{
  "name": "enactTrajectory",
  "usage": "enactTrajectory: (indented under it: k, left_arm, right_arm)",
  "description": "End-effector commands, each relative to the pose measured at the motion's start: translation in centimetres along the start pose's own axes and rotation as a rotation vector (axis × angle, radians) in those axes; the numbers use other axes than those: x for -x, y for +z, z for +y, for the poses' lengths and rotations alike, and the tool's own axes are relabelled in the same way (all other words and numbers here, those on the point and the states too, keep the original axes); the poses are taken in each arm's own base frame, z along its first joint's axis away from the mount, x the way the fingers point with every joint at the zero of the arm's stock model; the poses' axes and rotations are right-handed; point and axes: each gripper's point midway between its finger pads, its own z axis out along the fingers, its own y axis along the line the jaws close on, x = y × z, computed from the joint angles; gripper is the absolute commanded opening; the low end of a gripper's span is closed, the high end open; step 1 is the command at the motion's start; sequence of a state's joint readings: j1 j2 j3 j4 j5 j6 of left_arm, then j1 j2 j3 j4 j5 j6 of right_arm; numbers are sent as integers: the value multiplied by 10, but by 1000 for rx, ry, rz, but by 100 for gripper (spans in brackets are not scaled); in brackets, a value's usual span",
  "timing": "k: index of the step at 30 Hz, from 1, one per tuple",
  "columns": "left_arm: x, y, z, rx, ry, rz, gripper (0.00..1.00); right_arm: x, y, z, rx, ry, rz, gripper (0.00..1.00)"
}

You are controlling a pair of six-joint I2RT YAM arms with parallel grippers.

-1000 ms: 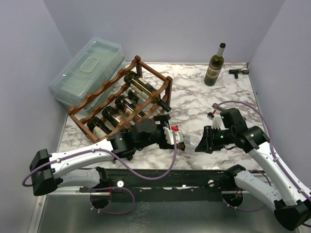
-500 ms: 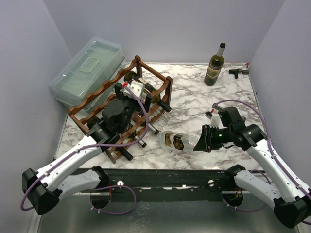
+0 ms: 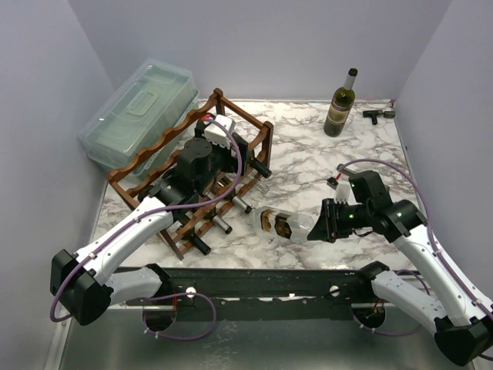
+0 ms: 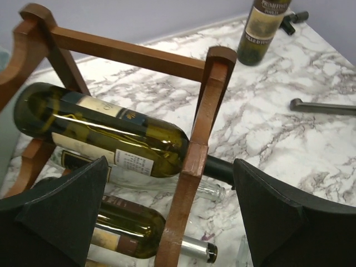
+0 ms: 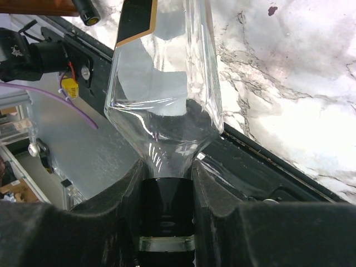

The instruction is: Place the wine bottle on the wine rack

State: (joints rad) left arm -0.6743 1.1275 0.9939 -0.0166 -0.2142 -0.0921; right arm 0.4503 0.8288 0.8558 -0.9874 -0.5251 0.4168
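Marble table [image 3: 331, 158]: right gripper [image 3: 317, 223] clamps the wine bottle [image 3: 277, 223] by its neck; bottle is tilted, base toward the wine rack [image 3: 158, 142] at left, where left gripper [image 4: 169, 167] gapes wide.

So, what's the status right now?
Right hand shut on neck of clear wine bottle, not yet racked. Left hand open over wine rack, possibly in the way.

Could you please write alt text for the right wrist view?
The right end effector is shut on the dark neck of a clear wine bottle, whose body extends away from the camera, with the marble table beyond.
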Motion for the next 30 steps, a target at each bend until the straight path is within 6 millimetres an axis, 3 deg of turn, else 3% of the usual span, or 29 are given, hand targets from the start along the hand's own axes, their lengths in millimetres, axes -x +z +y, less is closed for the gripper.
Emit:
enactTrajectory:
  k: [1, 5, 14, 21, 30]
  left_arm:
    - [-9, 9, -12, -63, -45, 69, 91]
    - [-16, 14, -14, -66, -28, 113, 83]
    - [-15, 11, -9, -59, 22, 94, 61]
    - [-25, 16, -14, -85, 35, 120, 40]
    - [-29, 17, -15, -89, 57, 128, 28]
  right_arm:
    - [19, -20, 44, 180, -133, -79, 1]
    - [22, -24, 52, 220, -147, -113, 1]
    - [29, -12, 65, 336, -92, -115, 1]
    - [56, -16, 77, 362, -99, -215, 1]
    - [78, -14, 92, 449, -46, -288, 1]
